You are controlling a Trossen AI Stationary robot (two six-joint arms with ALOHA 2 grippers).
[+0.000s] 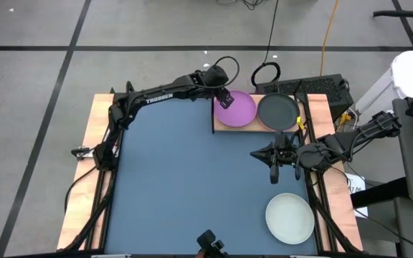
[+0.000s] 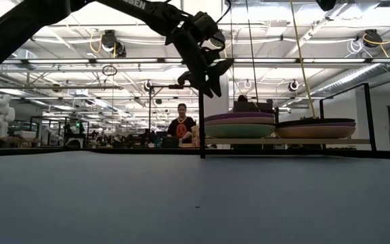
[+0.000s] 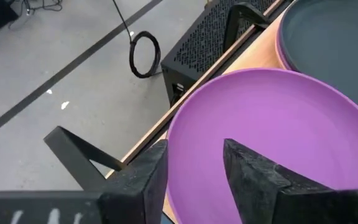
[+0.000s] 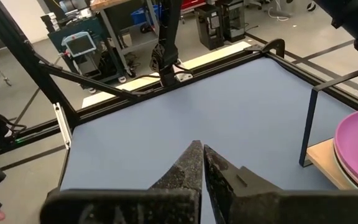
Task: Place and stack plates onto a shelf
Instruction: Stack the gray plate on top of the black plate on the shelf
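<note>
The light-wood shelf lies at the mat's far edge with a thin black rail at its left end. On it stand two stacks: a purple plate on a mint one, and a black plate on a pink one. A mint plate lies flat on the mat, near right. My left gripper is open above the purple plate's left rim, clear of it in the low view. My right gripper is shut and empty over the mat, near the shelf's front edge.
The dark-blue mat covers the table between wooden edge strips. A black perforated box and a cable loop lie behind the shelf. A second black upright stands at the shelf's right end. A person stands far behind.
</note>
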